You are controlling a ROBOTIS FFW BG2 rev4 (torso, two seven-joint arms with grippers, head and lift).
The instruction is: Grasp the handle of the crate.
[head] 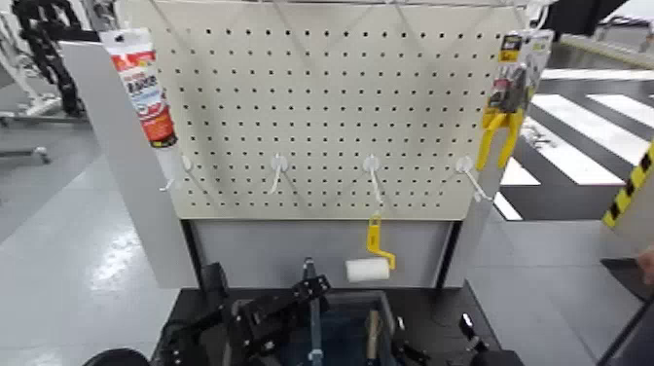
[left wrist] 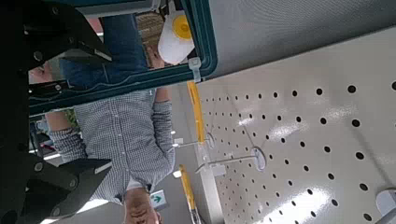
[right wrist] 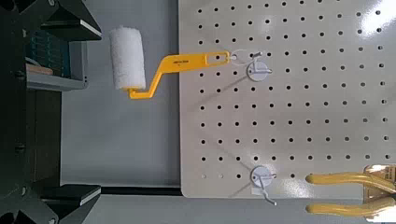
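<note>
Left gripper [head: 298,316]: one, jaws spread apart, at the near left of the handle [head: 315,336], a slim blue-grey bar beside its fingertips; whether the bar lies between them, I cannot tell. Crate [head: 387,313]: one, dark-walled, beneath and to the right of that gripper; the reach looks all but done, while the closing of the jaws into a firm grasp appears to remain. Right gripper [head: 443,341]: one, jaws wide, holding nothing, well to the right of the left gripper, beyond the crate's side.
</note>
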